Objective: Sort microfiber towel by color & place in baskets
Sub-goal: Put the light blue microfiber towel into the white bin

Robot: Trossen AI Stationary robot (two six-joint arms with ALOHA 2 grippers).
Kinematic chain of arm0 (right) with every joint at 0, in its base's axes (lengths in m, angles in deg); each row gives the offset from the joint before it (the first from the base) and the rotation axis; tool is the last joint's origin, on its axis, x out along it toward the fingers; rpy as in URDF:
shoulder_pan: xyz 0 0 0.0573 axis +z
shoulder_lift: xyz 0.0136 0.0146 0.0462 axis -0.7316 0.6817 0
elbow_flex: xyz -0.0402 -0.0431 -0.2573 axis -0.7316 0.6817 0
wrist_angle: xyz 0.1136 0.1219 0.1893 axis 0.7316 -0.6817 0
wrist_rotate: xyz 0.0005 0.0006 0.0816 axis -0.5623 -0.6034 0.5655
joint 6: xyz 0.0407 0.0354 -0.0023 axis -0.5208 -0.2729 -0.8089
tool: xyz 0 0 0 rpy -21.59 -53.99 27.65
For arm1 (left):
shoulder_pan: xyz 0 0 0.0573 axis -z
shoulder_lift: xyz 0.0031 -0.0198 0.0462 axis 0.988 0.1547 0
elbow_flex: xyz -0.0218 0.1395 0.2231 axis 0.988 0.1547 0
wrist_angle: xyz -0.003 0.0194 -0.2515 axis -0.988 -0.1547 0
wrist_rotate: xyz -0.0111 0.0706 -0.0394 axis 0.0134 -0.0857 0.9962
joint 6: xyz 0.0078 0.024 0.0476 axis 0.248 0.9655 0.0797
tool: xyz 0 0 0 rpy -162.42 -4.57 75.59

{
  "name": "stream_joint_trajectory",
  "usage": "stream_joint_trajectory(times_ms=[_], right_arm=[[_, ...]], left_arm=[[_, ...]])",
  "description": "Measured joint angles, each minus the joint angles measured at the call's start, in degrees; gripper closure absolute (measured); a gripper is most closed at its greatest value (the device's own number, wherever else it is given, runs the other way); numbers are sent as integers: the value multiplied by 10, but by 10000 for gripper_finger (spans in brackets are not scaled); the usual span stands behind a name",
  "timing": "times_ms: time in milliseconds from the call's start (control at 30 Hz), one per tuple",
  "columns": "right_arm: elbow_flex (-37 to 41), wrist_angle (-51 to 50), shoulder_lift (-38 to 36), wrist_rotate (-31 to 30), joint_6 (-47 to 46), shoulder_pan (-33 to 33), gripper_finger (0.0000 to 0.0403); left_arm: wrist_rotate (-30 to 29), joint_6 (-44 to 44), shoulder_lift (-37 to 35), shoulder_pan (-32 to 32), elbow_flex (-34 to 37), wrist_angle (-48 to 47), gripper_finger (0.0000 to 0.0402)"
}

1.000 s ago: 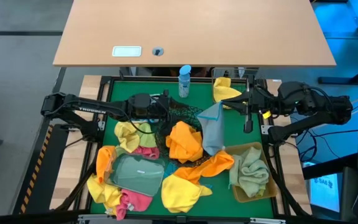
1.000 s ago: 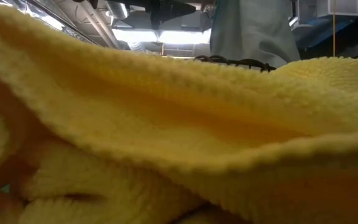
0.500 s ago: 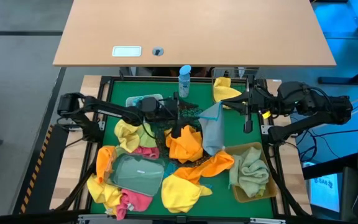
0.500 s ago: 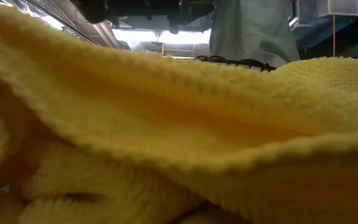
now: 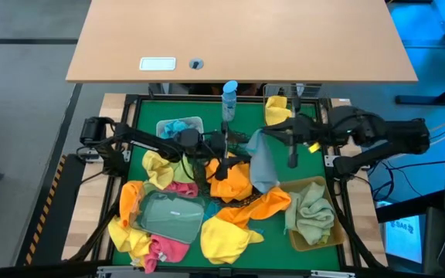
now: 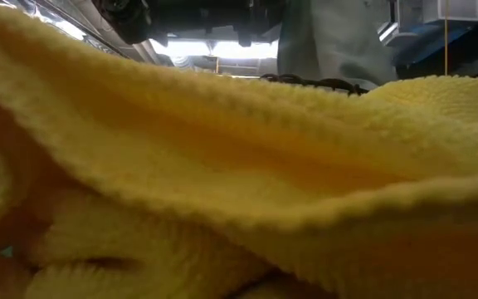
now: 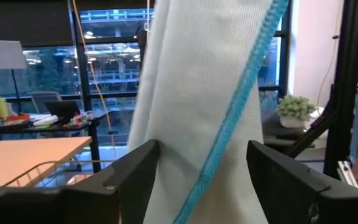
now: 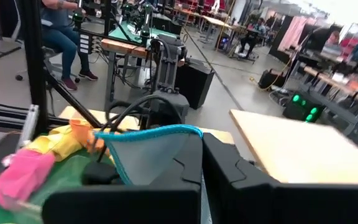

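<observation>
A pale grey-blue towel (image 5: 263, 161) with blue trim hangs over the middle of the table, above the orange towels (image 5: 230, 179). My right gripper (image 5: 263, 133) is shut on its top. My left gripper (image 5: 238, 147) reaches in level from the table's left, over the round black wire-mesh bowl (image 5: 224, 141). In the left wrist view the left gripper (image 7: 204, 168) is open, and the hanging towel (image 7: 210, 87) sits between its two fingers. The low view is blocked by a yellow towel (image 6: 222, 183), with the pale towel (image 6: 330, 37) visible above it. My right gripper pinches the pale towel's top corner at its blue-trimmed edge (image 8: 157, 132) between its two shut fingers, coming in level from the table's right. The towel hangs slack below the fingers, and its lower end reaches the orange towels. My left gripper's fingers (image 7: 135, 171) flank the towel; I cannot tell whether they touch it.
A white tub (image 5: 178, 126) holds a blue towel. The tan bin (image 5: 315, 212) holds a green one, and the square wire basket (image 5: 283, 108) a yellow one. The clear tray (image 5: 168, 216) lies among yellow, pink and orange towels. A blue-capped bottle (image 5: 229, 100) stands at the far edge.
My left gripper has moved toward the table's right and downward, up to the hanging pale towel, which uncovers the white tub. My right gripper has carried the towel's top a little toward the table's left. The towel still hangs.
</observation>
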Motion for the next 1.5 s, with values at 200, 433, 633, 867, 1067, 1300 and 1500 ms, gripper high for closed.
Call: stream_joint_trajectory(times_ms=[200, 433, 633, 867, 1067, 1300, 1500], right_arm=[[0, 98, 53, -24, 64, 0, 401], [0, 184, 102, -38, 122, -1, 401], [0, 225, 133, -44, 135, -21, 401], [0, 250, 153, -30, 134, -30, 401], [0, 237, 160, -18, 130, -30, 401], [0, 212, 160, -4, 99, -30, 401], [0, 213, 160, -5, 98, -30, 401]], left_arm=[[0, 0, 0, 10, 0, 2, 160], [0, 0, 0, 10, 0, 5, 160], [-1, 3, 0, 10, 0, 5, 159], [-5, 3, 0, 9, 0, 19, 164], [-7, 4, 0, 9, 0, 46, 183], [-25, 11, 0, 8, 0, 48, 231], [-22, 38, 0, 8, 0, 48, 308]])
